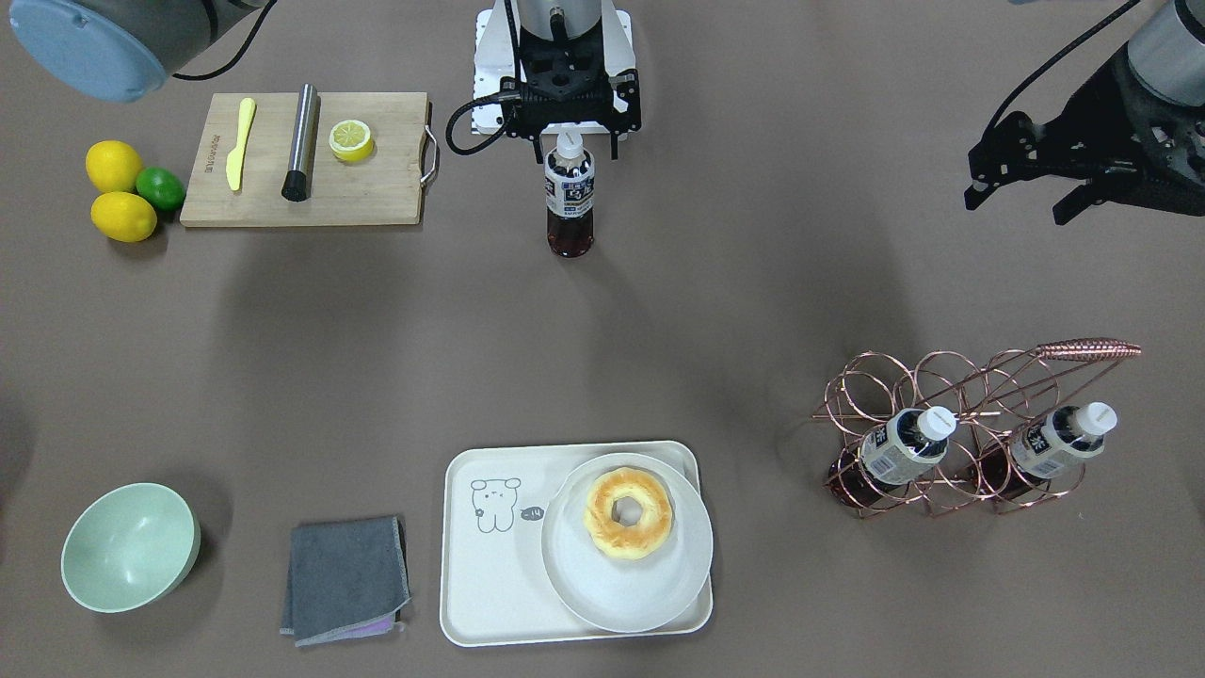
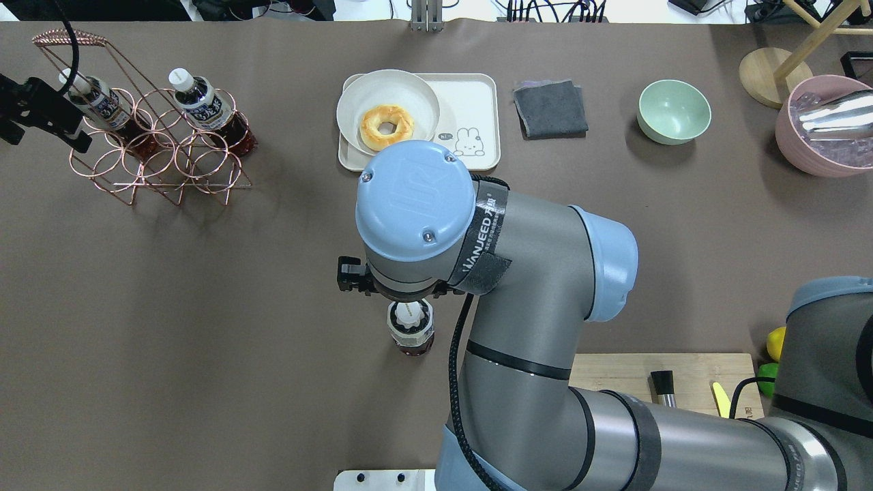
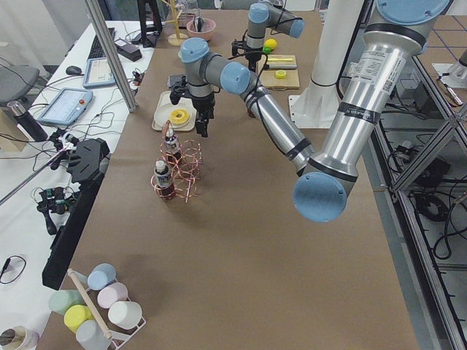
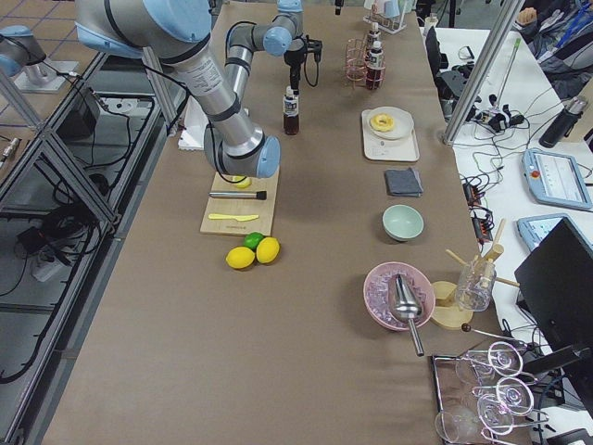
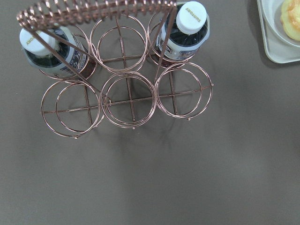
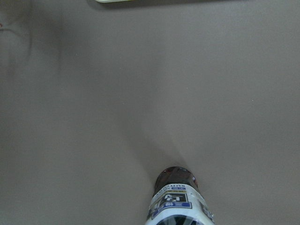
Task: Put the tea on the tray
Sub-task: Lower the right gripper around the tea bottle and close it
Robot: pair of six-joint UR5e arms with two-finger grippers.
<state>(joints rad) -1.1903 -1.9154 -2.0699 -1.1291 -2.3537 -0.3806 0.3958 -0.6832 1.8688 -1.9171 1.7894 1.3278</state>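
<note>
— What's the right gripper (image 1: 572,151) doing?

— It points straight down with its fingers spread wide, one on each side of the white cap of the tea (image 1: 570,202). There's a clear gap on both sides, so it has hold of nothing. Its arm comes in from the near right, bends at the elbow, and ends with the wrist directly over the bottle.

— And the left gripper (image 1: 1021,207)?

— That one is spread and empty too. It hangs above the copper wire rack (image 5: 127,101) at the far left of the table (image 1: 753,311).

— How many bottles do you count?

— Three. There's the tea on its own and two other bottles (image 5: 52,51) (image 5: 185,33) in the rack. The rack has six rings, and those two sit in the end rings of its far row.

— And the rest?

— One tray (image 1: 490,584) at the far edge, mid-table. One round plate (image 1: 602,593) lies over its left part, with one doughnut (image 1: 629,513) on the plate. One cutting board (image 1: 377,198) is at the near right, with two lemons (image 1: 113,165) (image 1: 123,217) and one lime (image 1: 162,188) beside it.

— Which way does the tea point?

— It stands upright on the table with its long axis vertical and its cap up. It's on the near side, mid-table, well apart from the tray.
</note>
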